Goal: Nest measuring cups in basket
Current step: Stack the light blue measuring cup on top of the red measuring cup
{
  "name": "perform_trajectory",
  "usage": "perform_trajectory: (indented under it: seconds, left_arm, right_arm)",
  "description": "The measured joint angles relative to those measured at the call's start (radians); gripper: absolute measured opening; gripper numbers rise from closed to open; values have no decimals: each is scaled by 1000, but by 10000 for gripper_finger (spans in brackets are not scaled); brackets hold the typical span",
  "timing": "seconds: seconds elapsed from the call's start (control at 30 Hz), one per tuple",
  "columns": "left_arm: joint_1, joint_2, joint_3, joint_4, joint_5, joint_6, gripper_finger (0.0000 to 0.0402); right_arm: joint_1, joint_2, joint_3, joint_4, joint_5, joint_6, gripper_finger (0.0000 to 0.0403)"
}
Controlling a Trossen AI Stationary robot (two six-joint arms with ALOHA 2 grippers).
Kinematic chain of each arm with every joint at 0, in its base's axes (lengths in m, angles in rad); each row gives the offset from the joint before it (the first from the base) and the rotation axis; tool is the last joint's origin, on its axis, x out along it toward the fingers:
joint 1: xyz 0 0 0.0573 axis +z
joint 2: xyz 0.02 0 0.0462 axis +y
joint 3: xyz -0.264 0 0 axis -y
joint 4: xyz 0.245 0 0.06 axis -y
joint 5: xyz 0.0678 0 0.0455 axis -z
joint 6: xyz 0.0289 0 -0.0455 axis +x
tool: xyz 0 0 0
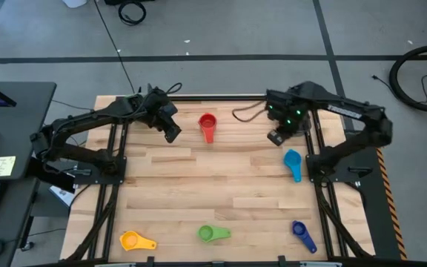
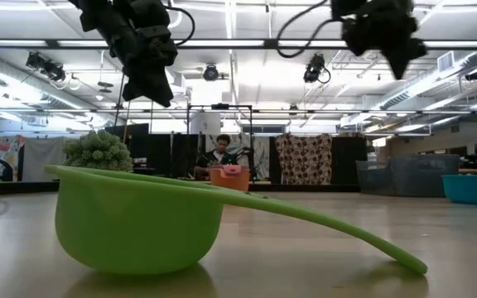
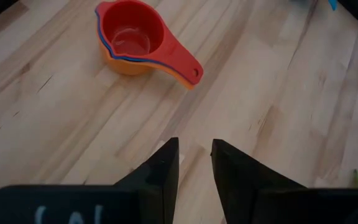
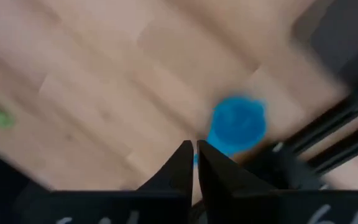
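Seven loose or stacked measuring cups are in my sight on the bench [image 1: 221, 189], but no basket: the red cup [image 1: 207, 124] sits nested on orange and blue ones at the far middle, the light blue cup [image 1: 293, 163] lies near the right frame, and the yellow cup [image 1: 133, 240], green cup [image 1: 212, 233] and dark blue cup [image 1: 301, 233] are strung along the near edge. I hold the left tool [image 1: 170, 130] raised beside the red stack, its fingers a narrow gap apart on nothing. The right tool [image 1: 279, 136] hovers above the light blue cup, fingers nearly together and empty. My worry, judging from here: a descent with those fingers this tight would strike the cup's rim rather than straddle it, skidding it toward the frame; with no basket visible, any stack risks ending up in the wrong place.
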Motion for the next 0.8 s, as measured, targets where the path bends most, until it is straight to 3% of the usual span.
perform_trajectory:
  seconds: [0.23, 0.5, 0.8]
  left_arm:
    - [1, 0, 0, 3, 0, 1, 101]
    - [3, 0, 0, 5, 1, -33, 101]
    - [3, 1, 0, 5, 0, -55, 101]
  right_arm:
    - [52, -95, -207, 11, -27, 76, 67]
    - [94, -98, -386, 135, -41, 78, 124]
    - [103, -98, -540, 316, -38, 78, 134]
